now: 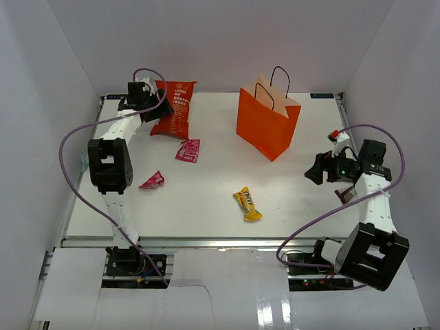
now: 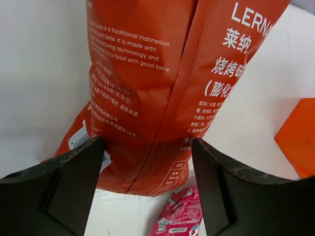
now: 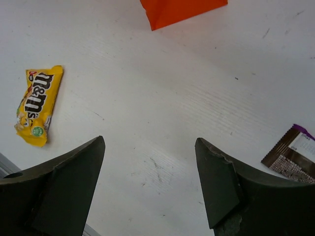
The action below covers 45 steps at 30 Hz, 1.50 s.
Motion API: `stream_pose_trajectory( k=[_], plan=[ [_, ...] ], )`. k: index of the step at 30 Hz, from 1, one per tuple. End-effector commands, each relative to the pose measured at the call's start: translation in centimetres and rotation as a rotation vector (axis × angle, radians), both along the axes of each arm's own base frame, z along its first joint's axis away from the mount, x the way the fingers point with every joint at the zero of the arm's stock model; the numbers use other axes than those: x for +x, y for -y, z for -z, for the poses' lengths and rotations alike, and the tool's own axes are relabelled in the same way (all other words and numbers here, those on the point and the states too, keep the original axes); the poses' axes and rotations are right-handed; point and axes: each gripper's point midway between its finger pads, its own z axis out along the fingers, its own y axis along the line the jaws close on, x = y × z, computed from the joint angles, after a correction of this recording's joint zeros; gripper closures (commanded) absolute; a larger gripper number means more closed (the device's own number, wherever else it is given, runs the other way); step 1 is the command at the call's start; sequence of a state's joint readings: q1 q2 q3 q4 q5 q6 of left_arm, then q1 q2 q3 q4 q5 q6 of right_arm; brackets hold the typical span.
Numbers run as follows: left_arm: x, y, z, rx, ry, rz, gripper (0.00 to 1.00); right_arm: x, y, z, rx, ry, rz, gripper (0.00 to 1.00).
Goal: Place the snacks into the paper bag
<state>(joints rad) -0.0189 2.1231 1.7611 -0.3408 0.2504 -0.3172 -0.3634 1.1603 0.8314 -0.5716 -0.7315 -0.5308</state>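
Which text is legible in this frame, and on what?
"LERNA" (cut off at the bag's edge): chip bag, white letters.
"is a traditional Indonesian", "a food with good taste": same bag, smaller print.
"m&m's": yellow wrapper.
Pink packet and brown packet: print too small to read.

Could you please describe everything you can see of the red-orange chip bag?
The chip bag is glossy red-orange foil with white lettering, partly Chinese, and a seam down the side the left wrist camera sees. It sits far left on the table, left of the paper bag. The open left end effector frames its lower end; contact is unclear. A pink packet lies just nearer.
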Motion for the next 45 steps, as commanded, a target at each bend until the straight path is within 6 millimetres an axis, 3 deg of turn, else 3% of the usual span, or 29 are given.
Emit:
stream_pose_trajectory(
  k=[1, 5, 12, 17, 18, 20, 22, 27, 28, 29, 30, 31, 32, 33, 34, 36, 37, 41, 45],
  plan=[
    [2.4, 0.0, -4.3, 0.014, 0.146, 0.007, 0.19, 1.0, -1.5, -2.9, 0.014, 0.105, -0.113, 0.20],
    [2.8, 0.3, -2.5, -0.004, 0.129, 0.013, 0.30, 1.2, -2.9, -4.3, 0.035, 0.145, -0.186, 0.20],
    [1.9, 1.6, -0.4, -0.032, 0.109, 0.097, 0.68, 0.9, -6.6, -8.2, 0.058, 0.281, -0.386, 0.20],
    [0.7, 2.6, -1.3, -0.053, 0.137, 0.164, 0.85, 0.7, -8.5, -10.8, 0.098, 0.332, -0.449, 0.20],
    [-0.1, 2.9, -0.8, -0.058, 0.137, 0.191, 0.87, 0.4, -9.1, -11.1, 0.104, 0.340, -0.471, 0.20],
    [-1.1, 3.2, -2.8, -0.050, 0.189, 0.223, 0.95, -0.1, -10.5, -11.9, 0.117, 0.356, -0.517, 0.20],
    [-3.5, 3.9, -3.2, -0.040, 0.202, 0.278, 1.00, -0.6, -11.5, -12.3, 0.126, 0.360, -0.551, 0.20],
    [-9.0, 6.3, -3.9, -0.028, 0.247, 0.387, 1.00, -2.1, -16.6, -12.4, 0.148, 0.308, -0.626, 0.20],
    [-10.7, 6.6, -2.4, -0.034, 0.215, 0.403, 1.00, -1.7, -17.3, -12.6, 0.145, 0.315, -0.620, 0.21],
    [-11.6, 6.9, -4.0, -0.031, 0.259, 0.413, 1.00, -2.2, -19.0, -12.2, 0.152, 0.285, -0.651, 0.21],
    [-12.4, 7.3, -4.1, -0.037, 0.267, 0.422, 1.00, -2.2, -19.8, -12.0, 0.150, 0.268, -0.654, 0.22],
    [-13.2, 7.5, -4.2, -0.041, 0.271, 0.428, 1.00, -1.5, -20.4, -12.1, 0.131, 0.258, -0.617, 0.22],
    [-14.5, 7.6, -3.1, -0.054, 0.248, 0.425, 1.00, -1.9, -22.3, -11.4, 0.125, 0.225, -0.645, 0.23],
    [-15.5, 7.8, -4.5, -0.057, 0.283, 0.428, 1.00, -1.7, -23.2, -11.3, 0.121, 0.212, -0.635, 0.23],
    [-16.9, 8.3, -3.7, -0.075, 0.264, 0.432, 1.00, -1.1, -25.1, -11.4, 0.118, 0.185, -0.609, 0.23],
    [-18.7, 9.2, -5.1, -0.094, 0.300, 0.448, 1.00, -0.2, -26.9, -11.5, 0.127, 0.153, -0.559, 0.21],
    [-19.4, 9.4, -5.2, -0.103, 0.302, 0.453, 1.00, 1.4, -28.2, -11.4, 0.153, 0.102, -0.444, 0.19],
    [-22.0, 10.1, -4.8, -0.137, 0.285, 0.452, 1.00, 5.0, -29.6, -9.3, 0.210, -0.063, -0.186, 0.14],
    [-23.8, 10.2, -3.5, -0.169, 0.243, 0.436, 1.00, 5.3, -30.6, -7.0, 0.261, -0.174, -0.129, 0.11]
  ],
)
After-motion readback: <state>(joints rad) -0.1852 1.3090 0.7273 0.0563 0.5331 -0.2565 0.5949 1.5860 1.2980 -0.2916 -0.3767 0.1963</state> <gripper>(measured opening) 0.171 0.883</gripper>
